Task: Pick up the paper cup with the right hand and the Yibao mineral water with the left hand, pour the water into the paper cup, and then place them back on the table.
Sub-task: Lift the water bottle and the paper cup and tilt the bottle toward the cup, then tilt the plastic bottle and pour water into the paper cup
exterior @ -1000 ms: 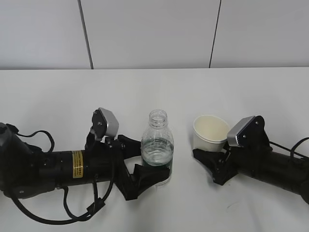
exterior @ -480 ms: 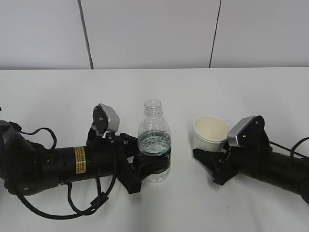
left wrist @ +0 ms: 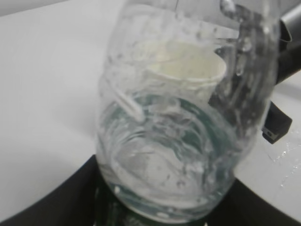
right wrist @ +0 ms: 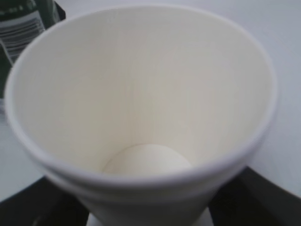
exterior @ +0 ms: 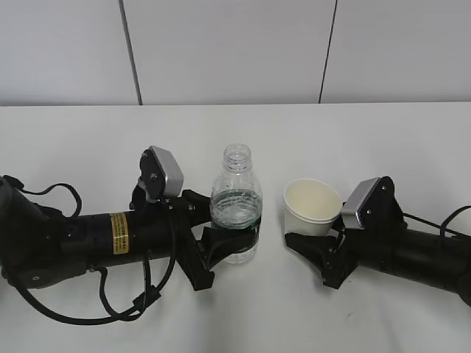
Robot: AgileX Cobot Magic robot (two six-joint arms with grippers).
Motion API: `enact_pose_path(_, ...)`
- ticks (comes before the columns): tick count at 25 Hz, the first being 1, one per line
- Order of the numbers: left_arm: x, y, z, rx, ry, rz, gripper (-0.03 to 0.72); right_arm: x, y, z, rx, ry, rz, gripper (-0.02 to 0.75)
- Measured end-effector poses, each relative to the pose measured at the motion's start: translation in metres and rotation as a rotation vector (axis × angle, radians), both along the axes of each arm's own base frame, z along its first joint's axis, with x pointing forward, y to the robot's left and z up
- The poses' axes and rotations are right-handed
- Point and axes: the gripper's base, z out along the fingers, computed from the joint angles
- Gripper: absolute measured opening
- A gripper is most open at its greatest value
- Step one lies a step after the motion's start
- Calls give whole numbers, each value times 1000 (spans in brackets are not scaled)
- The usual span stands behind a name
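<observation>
Over the white counter [exterior: 88, 140], the left tool [exterior: 221, 246] clamps the Yibao mineral water [exterior: 237, 209], the right tool [exterior: 313, 246] the tilted, empty paper cup [exterior: 313, 208]; pouring and setting down remain.

We look straight into the paper cup [right wrist: 141, 108] (cream inside, dry round bottom showing); its rolled rim fills the view; the Yibao mineral water [right wrist: 26, 23] label shows at upper left.

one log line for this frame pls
left pincer: shut on bottle | right pincer: shut on cup | cup: empty, tilted | pour: not started
</observation>
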Motion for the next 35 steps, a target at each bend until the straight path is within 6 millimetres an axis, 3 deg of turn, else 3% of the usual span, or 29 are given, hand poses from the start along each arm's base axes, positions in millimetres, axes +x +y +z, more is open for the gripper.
enact_pose_path(5, 4, 1, 14, 29, -136, 4, 396, 1, 1, 8, 13, -15, 6, 512)
enact_pose_path(13, 19, 9, 35, 115, -371, 150, 393, -4, 9, 12, 19, -13, 145, 512)
enact_pose_path(25, 29, 15, 42, 262, -711, 211, 393, 7, 24, 22, 72, 48, 364, 512)
enact_pose_path(30, 31, 17, 43, 301, -778, 232, 393, 4, 48, 26, 67, 37, 466, 512)
enact_pose_path(35, 34, 20, 44, 393, -890, 248, 393, 5, 57, 27, 76, 42, 482, 512)
